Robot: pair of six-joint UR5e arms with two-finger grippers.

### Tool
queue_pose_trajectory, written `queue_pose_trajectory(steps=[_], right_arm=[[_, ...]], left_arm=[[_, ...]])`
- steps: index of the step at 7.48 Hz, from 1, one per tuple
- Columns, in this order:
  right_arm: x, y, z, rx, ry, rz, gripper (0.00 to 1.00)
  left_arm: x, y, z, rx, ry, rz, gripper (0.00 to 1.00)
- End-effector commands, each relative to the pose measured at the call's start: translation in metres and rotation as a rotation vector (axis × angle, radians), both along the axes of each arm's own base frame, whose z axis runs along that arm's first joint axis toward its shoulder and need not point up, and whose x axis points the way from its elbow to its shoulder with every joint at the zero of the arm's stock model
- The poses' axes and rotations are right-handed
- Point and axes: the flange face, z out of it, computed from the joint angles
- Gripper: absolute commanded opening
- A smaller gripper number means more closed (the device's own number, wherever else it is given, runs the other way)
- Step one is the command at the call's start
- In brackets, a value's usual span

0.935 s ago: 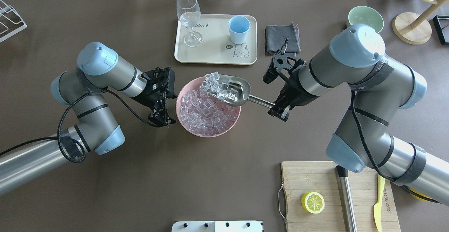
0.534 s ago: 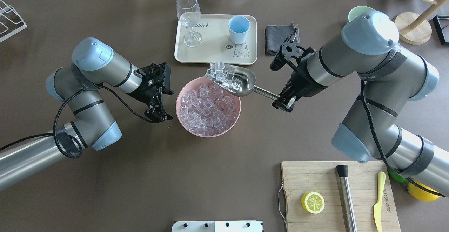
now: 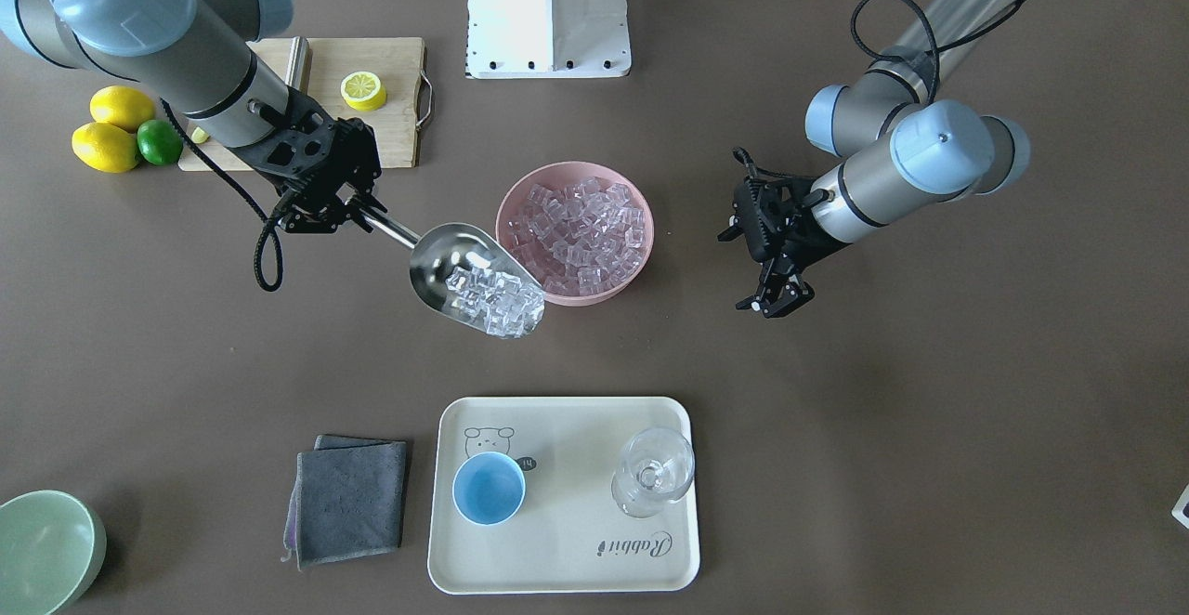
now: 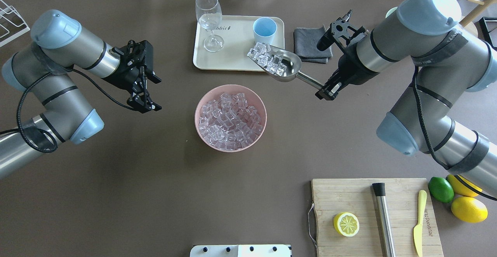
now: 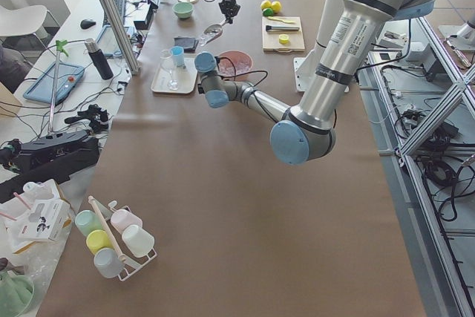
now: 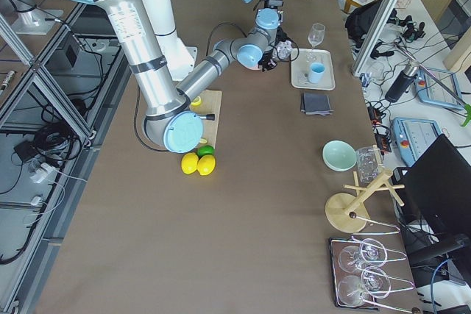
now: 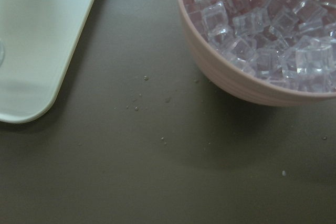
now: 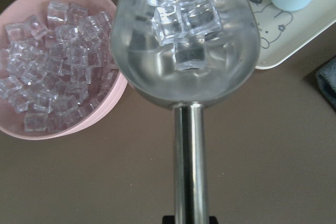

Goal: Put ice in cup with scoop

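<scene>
1. Overhead exterior: right gripper [image 4: 327,91] is clamped on the scoop [image 4: 286,68] by its rod handle; trough is loaded w/ ice [image 4: 267,58]; its front lip overlaps the tray [image 4: 233,61] corner, just beside the cup [image 4: 264,32], not over it; left gripper [image 4: 144,102] sits well apart, fingers look spread, holding nothing.
2. Exterior front-facing: scoop shows short of the tray, btwn it and the pink bowl [image 3: 500,215], so it's prob up in the air; cup inside is plain blue, no cubes; imo scooping's done, carry is most of the way, tip-in is left.
3. Left wrist: just bowl of ice, tray corner, specks on the brown table [image 7: 131,182].
4. Right wrist: cubes bunched at the trough's front; cup at top right.
5. Side views: long matte brown table, lab room w/ cables, metal framing, mug rack [image 5: 111,235]; grippers too small to judge.
</scene>
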Motion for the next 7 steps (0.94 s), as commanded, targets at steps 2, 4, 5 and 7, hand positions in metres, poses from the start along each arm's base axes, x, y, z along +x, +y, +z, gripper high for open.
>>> queue_pose_trajectory(steps=[2, 4, 5, 7], right_arm=[[0.015, -0.06, 0.027, -0.085, 0.053, 0.094, 0.0], [0.003, -0.081, 0.027, -0.097, 0.07, 0.103, 0.0], [0.001, -0.086, 0.031, -0.106, 0.081, 0.108, 0.0], [0.003, -0.107, 0.025, -0.125, 0.094, 0.125, 0.0]], left_arm=[[-0.081, -0.049, 0.034, -0.153, -0.179, -0.21, 0.99], [-0.161, -0.073, 0.063, -0.253, -0.253, -0.336, 0.99], [-0.2, -0.078, 0.094, -0.358, -0.319, -0.389, 0.99], [-0.275, -0.078, 0.147, -0.546, -0.412, -0.481, 0.99]])
